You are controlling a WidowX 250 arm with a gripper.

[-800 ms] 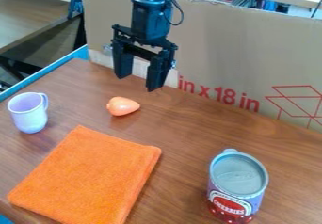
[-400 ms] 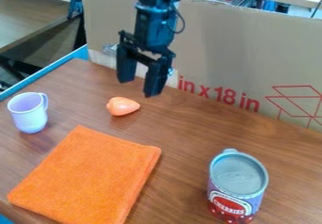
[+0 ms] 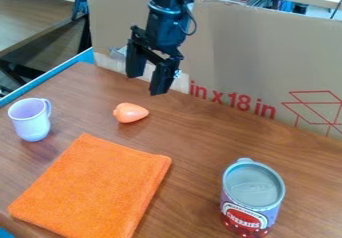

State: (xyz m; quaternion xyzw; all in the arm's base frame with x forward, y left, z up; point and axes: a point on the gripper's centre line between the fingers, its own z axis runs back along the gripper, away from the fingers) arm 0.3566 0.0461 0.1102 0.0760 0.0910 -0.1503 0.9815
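Observation:
The black gripper (image 3: 146, 85) hangs over the back of the wooden table, its two fingers apart with nothing between them. Nearest to it, a little in front and below, lies an orange carrot-like toy (image 3: 130, 113). A pale lavender mug (image 3: 30, 120) stands upright at the left with its handle toward the back right. An orange cloth (image 3: 91, 188) is spread flat in the front left part of the table. At the front right a can (image 3: 252, 197) with a grey lid and a red and purple label stands upright.
A cardboard panel (image 3: 247, 52) with red print rises along the back of the brown table (image 3: 200, 147). A blue edge (image 3: 47, 77) runs along the table's left side, and another wooden surface (image 3: 33, 12) lies beyond it.
The gripper dipped slightly, then rose again, and its fingers have turned a little and look closer together. The toy, mug, cloth and can have stayed put.

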